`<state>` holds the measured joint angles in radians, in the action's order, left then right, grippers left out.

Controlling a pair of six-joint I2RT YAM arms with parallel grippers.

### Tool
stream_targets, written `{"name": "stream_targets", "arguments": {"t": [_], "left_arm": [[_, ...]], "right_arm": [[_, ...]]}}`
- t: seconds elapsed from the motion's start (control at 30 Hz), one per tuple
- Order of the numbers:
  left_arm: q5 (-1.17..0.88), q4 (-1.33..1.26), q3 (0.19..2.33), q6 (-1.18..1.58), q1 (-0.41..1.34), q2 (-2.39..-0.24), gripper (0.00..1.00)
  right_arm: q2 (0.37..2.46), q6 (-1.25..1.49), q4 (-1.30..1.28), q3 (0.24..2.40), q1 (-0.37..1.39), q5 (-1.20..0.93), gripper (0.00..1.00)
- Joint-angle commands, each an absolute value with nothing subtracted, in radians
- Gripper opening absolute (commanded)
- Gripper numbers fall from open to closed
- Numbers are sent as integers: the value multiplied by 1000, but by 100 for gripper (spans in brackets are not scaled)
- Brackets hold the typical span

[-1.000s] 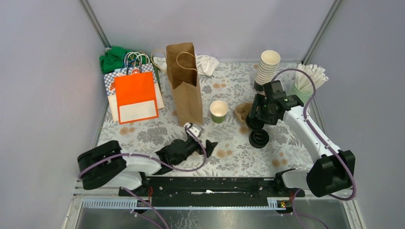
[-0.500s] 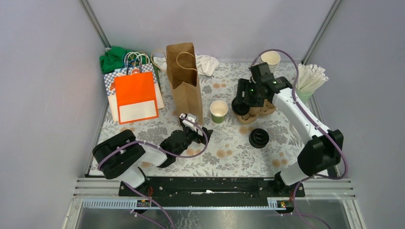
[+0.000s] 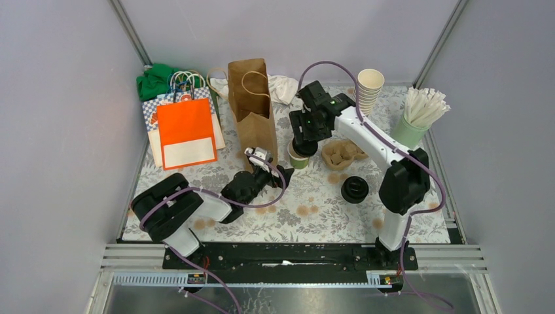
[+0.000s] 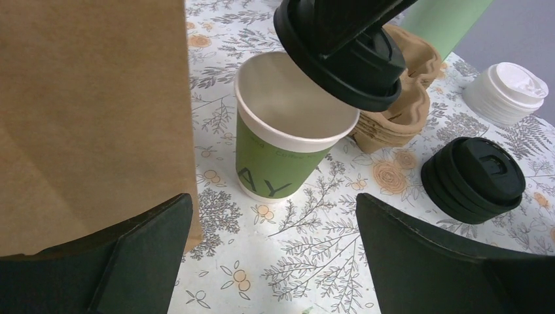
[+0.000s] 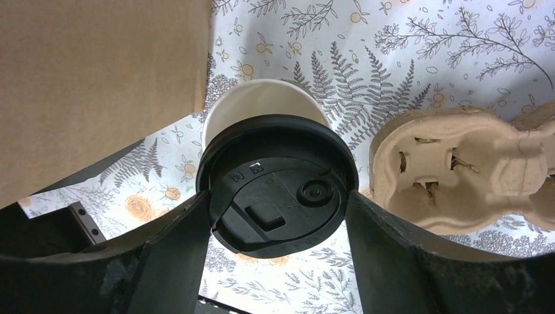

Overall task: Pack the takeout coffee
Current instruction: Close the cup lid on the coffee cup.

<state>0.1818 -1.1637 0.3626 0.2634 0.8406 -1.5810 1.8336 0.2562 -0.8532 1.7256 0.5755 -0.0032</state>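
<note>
A dark-green paper cup (image 3: 298,160) with a white inside stands open beside the brown paper bag (image 3: 252,114). The left wrist view shows the same cup (image 4: 281,157) straight ahead. My right gripper (image 3: 303,139) is shut on a round black lid (image 5: 278,183), gripping it by its edges. The lid (image 4: 340,46) hangs tilted over the far right part of the cup's rim (image 5: 262,98). Whether lid and rim touch I cannot tell. Raised above the table just in front of the cup, my left gripper (image 3: 278,175) is open and holds nothing (image 4: 271,203).
A stack of black lids (image 3: 355,190) lies right of the cup. A pulp cup carrier (image 3: 340,154) sits behind it. A tall stack of cream cups (image 3: 368,91) and a pale green cup of white sticks (image 3: 419,118) stand at the back right. White lids (image 4: 510,91) and an orange bag (image 3: 186,131) are also there.
My right arm has swung left with the black lid, from the lid stack past the carrier to above the green cup. The left gripper has edged forward toward the cup, still open.
</note>
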Motion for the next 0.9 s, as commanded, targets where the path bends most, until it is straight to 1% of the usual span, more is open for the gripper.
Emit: {"name": "stream_targets", "arguments": {"t": [0.0,0.37,0.87], "left_arm": [[161,-1194,373,282,817,-1549,99],[164,-1159,336,314,770,-1493,99],[173,-1124,298,311,752,-1424,99]], "right_arm": [[1875,198,-908,1804,591,66,59],[1996,150,-984,1955,642,116,59],[2066,134,-1057,2023,682,162,59]]}}
